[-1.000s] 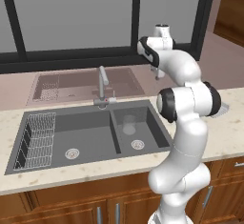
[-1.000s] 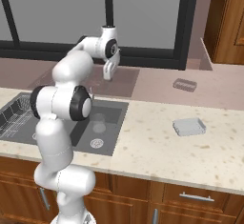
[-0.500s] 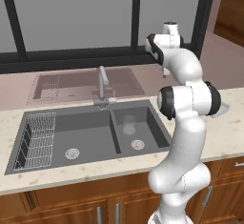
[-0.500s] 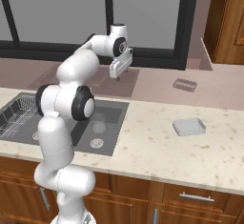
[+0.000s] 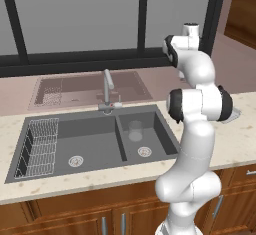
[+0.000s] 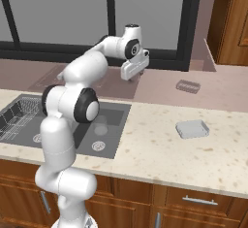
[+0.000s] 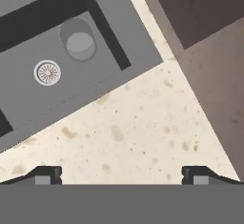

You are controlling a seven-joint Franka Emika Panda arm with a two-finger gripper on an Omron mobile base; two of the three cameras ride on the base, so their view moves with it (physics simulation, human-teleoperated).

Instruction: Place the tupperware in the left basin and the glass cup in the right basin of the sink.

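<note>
Tupperware (image 6: 192, 129) lies flat on the speckled counter (image 6: 160, 144), well to the right of the sink (image 5: 95, 139), while the robot's gripper (image 6: 136, 74) hangs high above the counter beside the right basin (image 5: 142, 136), its two fingers spread wide and holding nothing. Seen from the hand camera, the fingertips (image 7: 47, 174) frame bare speckled stone, with the basin's corner just beyond. Inside that narrower basin the glass cup (image 7: 78, 39) stands upright near the back wall, apart from the round steel drain (image 7: 47, 72). Across the divider, the left basin (image 5: 80, 144) holds a silver wire rack (image 5: 39, 146) along its far left side. A slim faucet (image 5: 107, 89) rises behind the divider, below the dark-framed window (image 5: 140, 19).
</note>
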